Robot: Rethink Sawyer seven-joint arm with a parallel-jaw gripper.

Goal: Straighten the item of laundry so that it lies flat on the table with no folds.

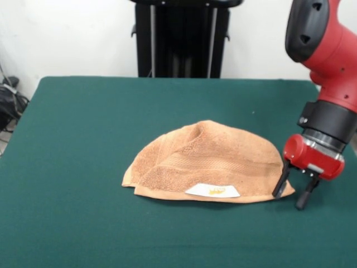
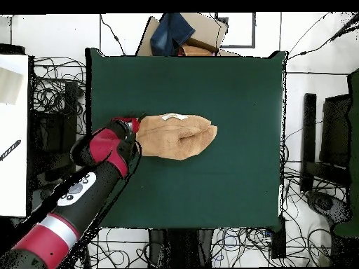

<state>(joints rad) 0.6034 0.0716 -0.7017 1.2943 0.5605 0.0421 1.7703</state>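
Observation:
The item of laundry (image 1: 209, 162) is an orange-tan terry towel lying folded over in a rounded mound near the middle of the dark green table (image 1: 83, 139). A woven band runs across it, and a white label with a yellow mark (image 1: 212, 191) shows at its front edge. In the overhead view the towel (image 2: 175, 136) lies about at the centre. My gripper (image 1: 295, 192) stands open at the towel's right corner, low over the table, one finger (image 1: 281, 183) against the towel's edge and the other beyond it. Overhead, the gripper shows at the towel's left end.
The red and black arm (image 2: 84, 185) reaches in over the table's left edge in the overhead view. A cardboard box with blue cloth (image 2: 179, 31) sits beyond the near edge. Cables lie on the floor around the table.

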